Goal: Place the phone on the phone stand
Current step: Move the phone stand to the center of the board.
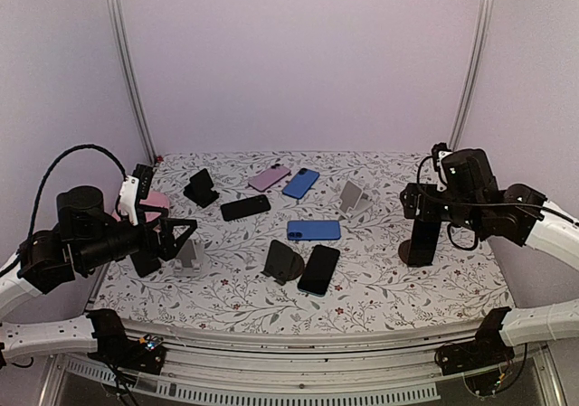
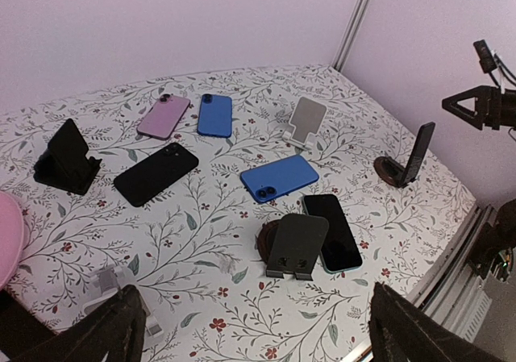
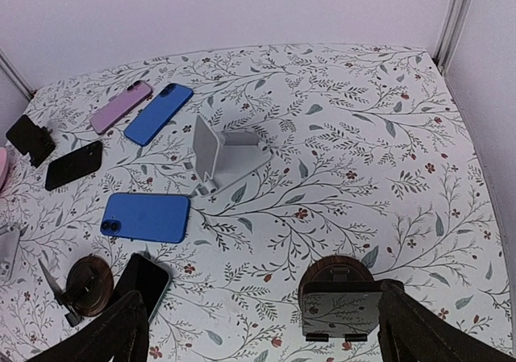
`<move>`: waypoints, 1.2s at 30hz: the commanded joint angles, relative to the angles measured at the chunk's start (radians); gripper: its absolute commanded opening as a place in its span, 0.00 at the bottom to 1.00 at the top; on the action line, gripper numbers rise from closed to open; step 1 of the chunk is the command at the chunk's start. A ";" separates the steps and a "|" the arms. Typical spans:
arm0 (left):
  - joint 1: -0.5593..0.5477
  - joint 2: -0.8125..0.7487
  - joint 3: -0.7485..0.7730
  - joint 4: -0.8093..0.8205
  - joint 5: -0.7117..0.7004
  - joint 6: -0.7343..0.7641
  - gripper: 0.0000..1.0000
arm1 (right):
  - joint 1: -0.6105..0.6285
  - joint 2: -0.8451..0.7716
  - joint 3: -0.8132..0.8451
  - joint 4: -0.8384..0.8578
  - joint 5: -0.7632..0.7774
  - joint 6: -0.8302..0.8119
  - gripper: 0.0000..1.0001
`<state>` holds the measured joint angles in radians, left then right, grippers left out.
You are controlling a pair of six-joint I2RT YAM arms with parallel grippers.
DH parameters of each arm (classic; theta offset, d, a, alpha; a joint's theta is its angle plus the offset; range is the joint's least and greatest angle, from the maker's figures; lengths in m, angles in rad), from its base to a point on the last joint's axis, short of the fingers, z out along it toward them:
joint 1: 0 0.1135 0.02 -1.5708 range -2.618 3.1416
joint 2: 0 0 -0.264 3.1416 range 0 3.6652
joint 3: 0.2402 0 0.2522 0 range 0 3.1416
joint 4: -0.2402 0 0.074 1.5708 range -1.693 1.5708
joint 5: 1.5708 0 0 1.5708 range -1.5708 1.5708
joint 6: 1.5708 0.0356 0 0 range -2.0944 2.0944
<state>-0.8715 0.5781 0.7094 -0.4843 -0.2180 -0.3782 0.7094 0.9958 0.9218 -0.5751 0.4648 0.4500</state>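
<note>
A floral tabletop [image 1: 407,288] carries a central blue phone [image 1: 314,231] lying flat, a black phone [image 1: 245,208] left of it, a lilac phone [image 1: 269,178] and second blue phone [image 1: 300,183] behind it, a white stand [image 1: 355,197] to its right rear, and a dark stand [image 1: 283,261] and screen-up phone [image 1: 319,269] just in front.

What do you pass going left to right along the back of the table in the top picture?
black stand → purple phone → far blue phone → white stand
</note>
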 commanded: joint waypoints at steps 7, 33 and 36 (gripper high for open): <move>0.013 0.000 -0.007 0.013 0.006 0.004 0.97 | 0.205 0.154 0.129 -0.004 0.132 0.066 0.99; 0.013 0.016 -0.051 0.071 0.063 -0.059 0.97 | 0.280 0.160 0.042 0.310 -0.062 0.019 0.99; 0.012 0.059 -0.069 0.104 0.099 -0.083 0.97 | 0.279 0.135 0.013 0.342 -0.090 0.041 0.99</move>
<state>-0.8715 0.5911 0.6685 -0.4423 -0.1753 -0.4236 0.9882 1.1778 0.9680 -0.2970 0.4446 0.4782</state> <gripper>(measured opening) 0.966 0.989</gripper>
